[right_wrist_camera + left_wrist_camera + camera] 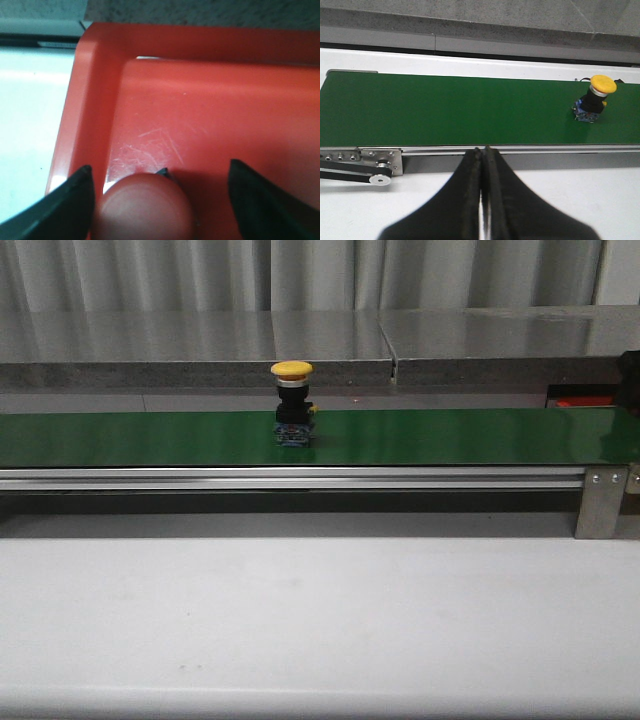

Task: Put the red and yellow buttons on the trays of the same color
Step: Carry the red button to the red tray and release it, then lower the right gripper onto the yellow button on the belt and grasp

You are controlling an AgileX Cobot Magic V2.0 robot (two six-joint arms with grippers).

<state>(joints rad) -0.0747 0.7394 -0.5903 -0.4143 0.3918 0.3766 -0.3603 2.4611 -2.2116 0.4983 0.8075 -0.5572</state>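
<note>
Standing on green belt (pixel 450 437): 1 yellow button (pixel 292 403), upright.

We see only the right gripper's tip of the arms in the front view, and the red tray (pixel 582 401) shows there only as a sliver behind the conveyor's far right end. In the right wrist view the red button (pixel 147 207) is blurred and cut off at the frame's edge (only its domed cap shows, its body hidden beneath), and the tray runs out of frame. The right gripper (pixel 160 200) shows only its fingertips (pixel 70 205). In the left wrist view the green belt (pixel 450 110) is clipped on the side where the yellow button (pixel 594 97) stands.
</note>
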